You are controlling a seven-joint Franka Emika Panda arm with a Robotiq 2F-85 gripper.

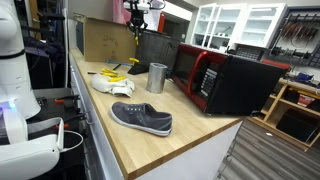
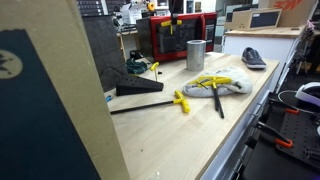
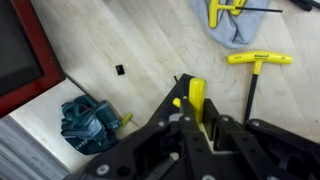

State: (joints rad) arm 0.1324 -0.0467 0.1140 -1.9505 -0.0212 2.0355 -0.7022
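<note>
Gripper (image 3: 195, 108) is clamped tight on 1 yellow-handled key (image 3: 197, 92), with the handle pinched between both fingers. In an exterior view I'm up in the air, well above the counter (image 1: 190, 125), and the key (image 1: 134, 30) hangs below me with its shaft pointing down. It touches nothing else.

Below me in the wrist view:
- a loose T-key (image 3: 260, 58) lies flat on the wood
- a grey cloth (image 3: 235, 28) beyond it has more yellow keys on top
- a teal rag (image 3: 88, 125) is crumpled near the microwave's (image 3: 20, 50) red edge

In both exterior views a metal cup (image 1: 157, 77) stands upright between the cloth (image 1: 112, 83) and the microwave (image 1: 225, 80). 1 grey shoe (image 1: 141, 118) sits alone toward the counter end, well apart from me.
</note>
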